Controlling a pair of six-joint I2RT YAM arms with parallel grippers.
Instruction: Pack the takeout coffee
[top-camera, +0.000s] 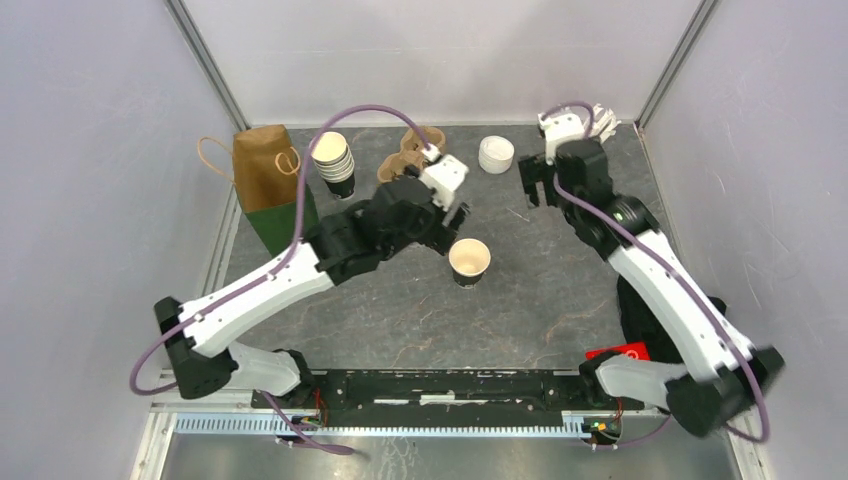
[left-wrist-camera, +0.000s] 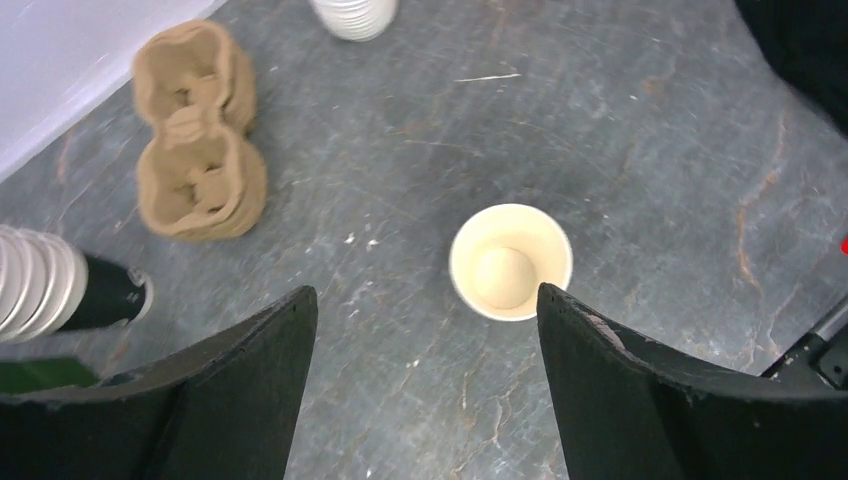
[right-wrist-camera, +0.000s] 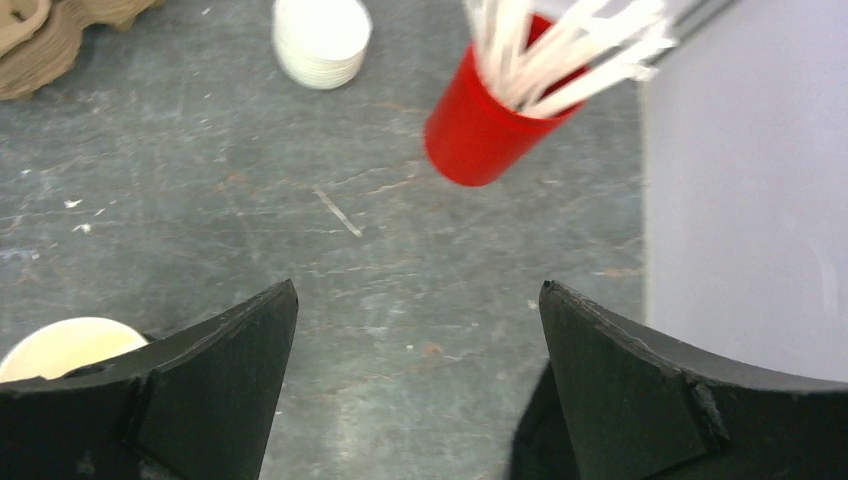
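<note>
— While you are reading the table off to me, which step are you entering?

— Item one, takeout coffee (top-camera: 469, 262): dark-bodied paper cup, standing upright and free near the middle of the table (top-camera: 420, 310), mouth open, no lid on it. By my judgement you are sitting at the lidding step, and packing is not yet beginning.

— And how are you listing the grippers?

— Item two, left gripper (left-wrist-camera: 422, 295): hovering above and just beside the cup, jaws spread wide, gripping nothing. Item three, right gripper (right-wrist-camera: 417, 285): jaws also wide apart and empty, hanging over the far right of the table, near the stack of white lids (top-camera: 496, 154) and the red cup of stirrers (right-wrist-camera: 480, 125).

— What is the next move asking of me?

— You are needing one lid off that stack, I judge, brought level over the rim and pressed down. Your right arm is lying closer to it. Peeling a single lid from the nest is looking like the fiddly part. Beyond that, the cardboard carrier (top-camera: 410, 155) and the brown paper bag (top-camera: 262, 165) at far left are waiting.

— Surface and room?

— Grey mottled slate-look top, scuffed, carrying pale specks, with the stack of lidless cups (top-camera: 333, 160) standing beside the bag. Plain pale walls are closing in three sides, with metal posts in the far corners.
</note>
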